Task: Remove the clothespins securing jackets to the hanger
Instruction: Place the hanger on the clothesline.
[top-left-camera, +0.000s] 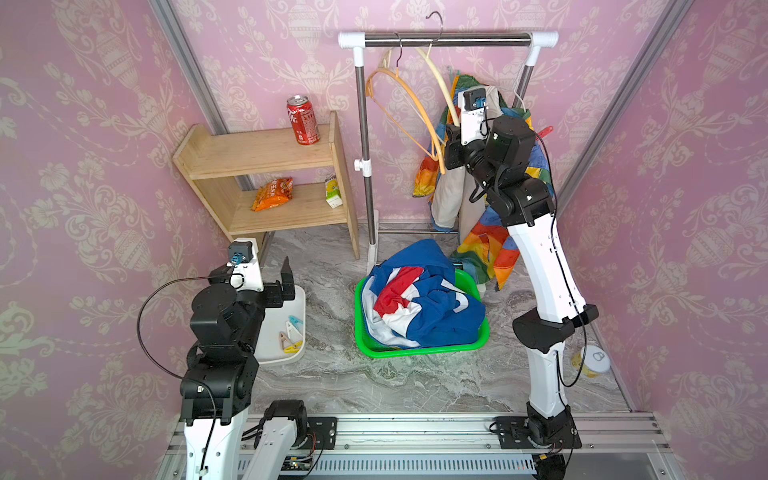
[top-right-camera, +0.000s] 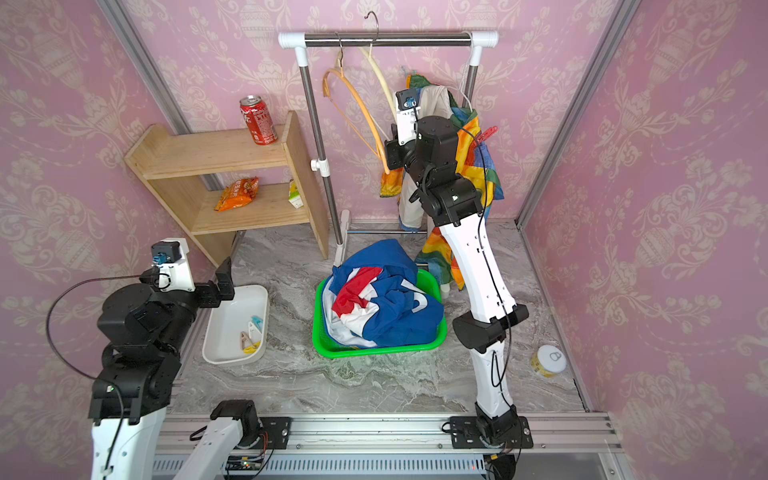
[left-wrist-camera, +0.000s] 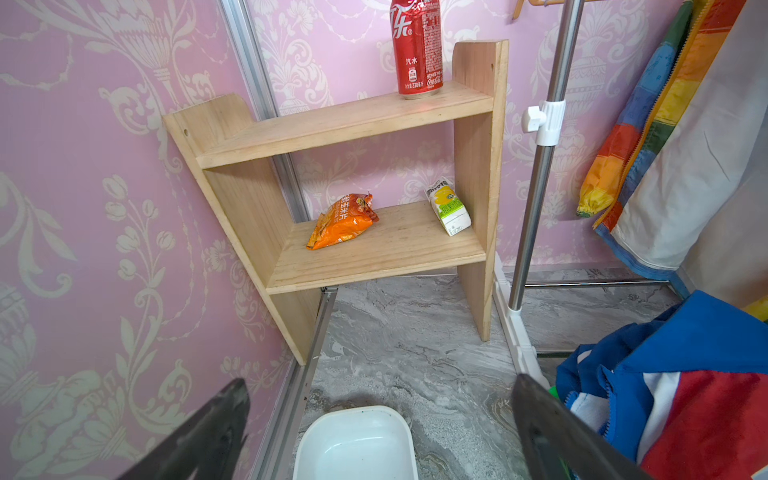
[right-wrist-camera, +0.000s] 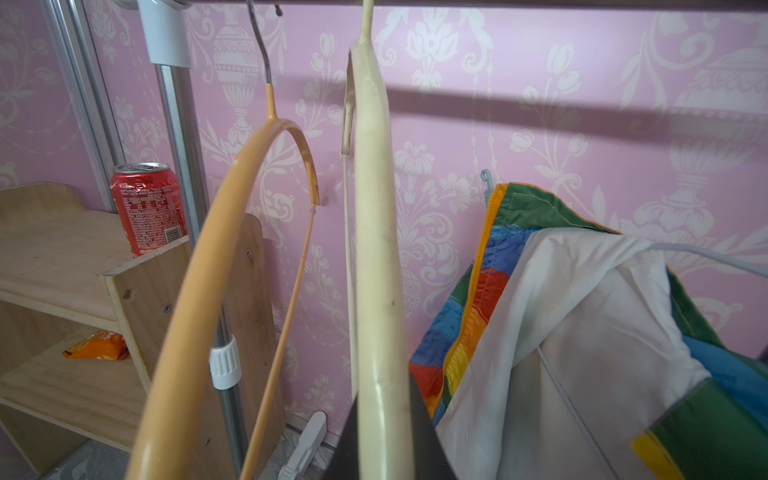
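Clothespins: four in tray, red clothespin on rainbow jacket.

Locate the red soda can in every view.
Top view: red soda can on wooden shelf, top board.
Top view: red soda can on same board.
Left wrist: red soda can on top board, lid cropped.
Right wrist: red soda can beside rack post.
Shared landmark: wooden shelf.

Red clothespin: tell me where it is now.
In both top views the red clothespin sits on the hanging rainbow jacket, at the right end of the rack.
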